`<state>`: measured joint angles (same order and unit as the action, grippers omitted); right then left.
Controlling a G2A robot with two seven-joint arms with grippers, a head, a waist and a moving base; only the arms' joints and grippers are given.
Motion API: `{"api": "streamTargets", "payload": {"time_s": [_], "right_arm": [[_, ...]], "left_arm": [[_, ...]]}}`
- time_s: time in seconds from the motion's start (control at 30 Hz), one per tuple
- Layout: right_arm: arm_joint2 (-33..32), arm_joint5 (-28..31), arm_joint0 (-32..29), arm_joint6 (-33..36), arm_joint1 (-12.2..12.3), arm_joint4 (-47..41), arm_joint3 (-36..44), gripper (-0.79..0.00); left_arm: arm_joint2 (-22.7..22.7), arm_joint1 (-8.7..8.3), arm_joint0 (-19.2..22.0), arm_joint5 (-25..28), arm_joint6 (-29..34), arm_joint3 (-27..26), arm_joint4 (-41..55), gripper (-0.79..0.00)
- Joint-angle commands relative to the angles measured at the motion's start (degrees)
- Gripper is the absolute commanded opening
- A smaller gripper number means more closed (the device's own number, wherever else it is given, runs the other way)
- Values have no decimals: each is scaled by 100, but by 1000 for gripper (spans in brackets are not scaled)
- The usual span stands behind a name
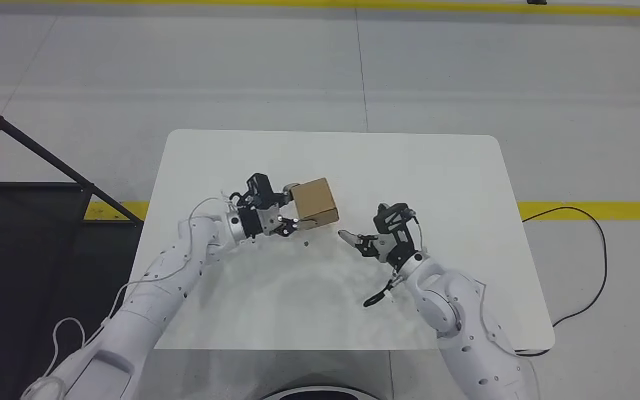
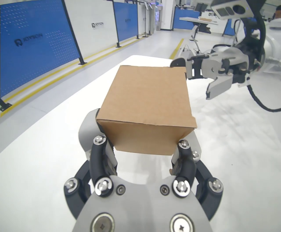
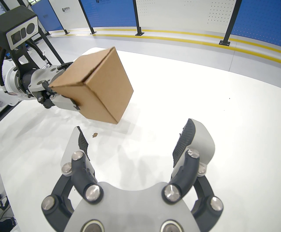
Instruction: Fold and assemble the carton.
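Observation:
A closed brown carton (image 1: 316, 203) is held tilted well above the white table (image 1: 440, 170), near its middle. My left gripper (image 1: 283, 208) is shut on the carton (image 2: 147, 107), one finger on each side of its near end. From the right wrist view the carton (image 3: 96, 87) shows a folded flap seam on its upper face, and the left gripper (image 3: 63, 96) clamps its far end. My right gripper (image 1: 352, 238) stands open a short way to the right of the carton, apart from it, with nothing between its fingers (image 3: 191, 140). It also appears beyond the carton as the right gripper (image 2: 197, 79).
A small brown scrap (image 3: 95, 135) lies on the table between the carton and the right gripper. The table's far half and right side are bare. Blue and white fence panels (image 3: 175, 15) stand beyond the table across a yellow floor line.

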<state>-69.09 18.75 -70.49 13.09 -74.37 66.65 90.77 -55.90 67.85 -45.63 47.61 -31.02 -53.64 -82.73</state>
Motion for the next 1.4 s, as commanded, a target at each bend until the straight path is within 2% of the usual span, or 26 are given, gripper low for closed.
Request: {"api": "streamTargets", "payload": {"time_s": [0.0,0.33,0.5,0.57,0.83,1.13,1.3,1.37], "right_arm": [[11,-20,5,16,1,12,14,0],[119,-86,23,82,-2,101,128,0],[225,-73,116,112,-19,74,41,0],[265,-65,159,102,-27,55,-32,0],[204,-251,174,-137,-34,0,-183,0],[-192,20,-381,-940,95,605,249,0],[-368,7,-686,-1258,135,631,412,0],[-368,7,-686,-1258,135,631,412,0]], "left_arm": [[5,0,1,10,3,1,-11,-785],[6,6,-60,-84,63,-62,37,-785],[-42,72,-198,-277,330,-460,700,-785],[-68,107,-202,-149,435,-534,1150,-785],[-286,109,-108,421,1188,-888,2230,-785],[-673,-16,-151,1039,2167,-1351,3148,-785],[-595,-85,-91,1039,2949,-1595,4304,-785],[-589,-91,-84,1039,3012,-1611,4342,-785]]}}
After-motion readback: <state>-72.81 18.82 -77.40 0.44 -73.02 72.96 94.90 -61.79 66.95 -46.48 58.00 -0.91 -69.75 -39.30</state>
